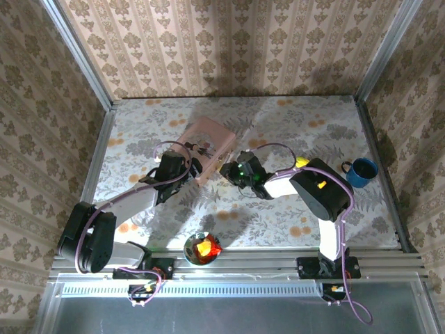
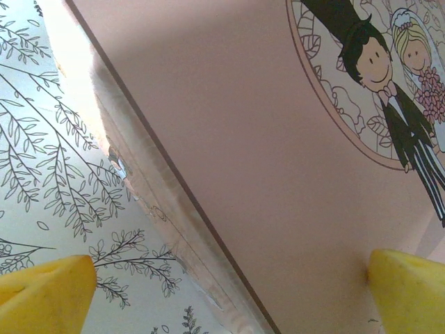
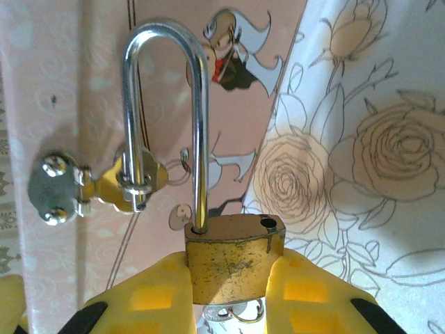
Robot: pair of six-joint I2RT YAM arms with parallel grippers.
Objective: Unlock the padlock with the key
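Observation:
The brass padlock point(image 3: 233, 261) is pinched by its body between my right gripper's point(image 3: 233, 273) yellow fingers point(image 3: 149, 299). Its silver shackle point(image 3: 167, 104) stands open: one leg sits in the body, the other is out of its hole and threaded through the metal hasp point(image 3: 104, 184) on the pink box point(image 3: 83, 83). The key point(image 3: 233, 319) shows only as a silvery head and ring under the lock body. In the top view my right gripper point(image 1: 233, 170) is at the pink box's point(image 1: 206, 142) right side. My left gripper point(image 2: 233, 296) is open, straddling the pink box's point(image 2: 278, 139) edge.
A blue mug point(image 1: 361, 172) stands at the right of the floral table. A small bowl point(image 1: 202, 248) with red and yellow contents sits at the near edge. A yellow object point(image 1: 301, 162) lies behind the right arm. Patterned walls close in three sides.

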